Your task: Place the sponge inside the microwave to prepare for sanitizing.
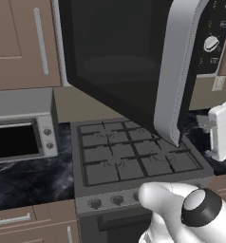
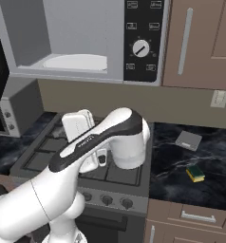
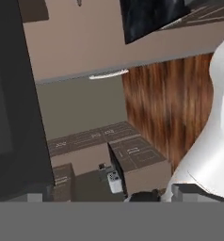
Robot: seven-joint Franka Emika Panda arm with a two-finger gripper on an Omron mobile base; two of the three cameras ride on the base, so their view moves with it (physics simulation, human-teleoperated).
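The microwave (image 2: 86, 42) hangs above the stove with its cavity exposed and a white turntable (image 2: 76, 62) inside. Its dark glass door (image 1: 119, 61) is swung wide, the grey bar handle (image 1: 179, 71) toward me. To the right of the stove, a yellow and green sponge (image 2: 195, 173) lies on the black counter. My gripper (image 1: 206, 137) hovers above the stove's right side, below the microwave and well left of the sponge. It is open and holds nothing. In the right base view my forearm covers most of it, leaving one finger (image 2: 101, 157) visible.
A gas stove (image 1: 134, 152) sits under the microwave. A small silver toaster oven (image 1: 20, 137) stands on the left counter. A flat grey object (image 2: 188, 140) lies on the right counter behind the sponge. Wooden cabinets (image 2: 200, 42) flank the microwave.
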